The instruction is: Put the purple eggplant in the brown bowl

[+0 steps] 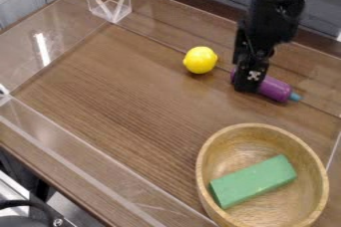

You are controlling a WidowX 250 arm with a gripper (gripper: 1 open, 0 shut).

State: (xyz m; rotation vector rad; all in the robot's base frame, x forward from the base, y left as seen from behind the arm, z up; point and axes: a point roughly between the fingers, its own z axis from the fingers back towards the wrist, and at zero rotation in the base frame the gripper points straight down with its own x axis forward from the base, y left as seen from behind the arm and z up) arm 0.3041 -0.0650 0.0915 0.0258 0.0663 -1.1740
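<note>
- Landmark: the large round light-brown wooden bowl point(210, 164) at the near right of the brown wooden table point(107, 97).
- Left of the bowl, a broad bare stretch of tabletop gives a hand free passage.
- Beyond the bowl, bare wood lies between its far rim and the glossy purple toy eggplant point(277, 90), with the black gripper point(248, 83) crowding that far end.
- Beyond the bowl and slightly left, the yellow toy lemon stands in the way.
- Inside the bowl, a green rectangular block point(253, 181) blocks the middle (bare floor shows around it).
</note>
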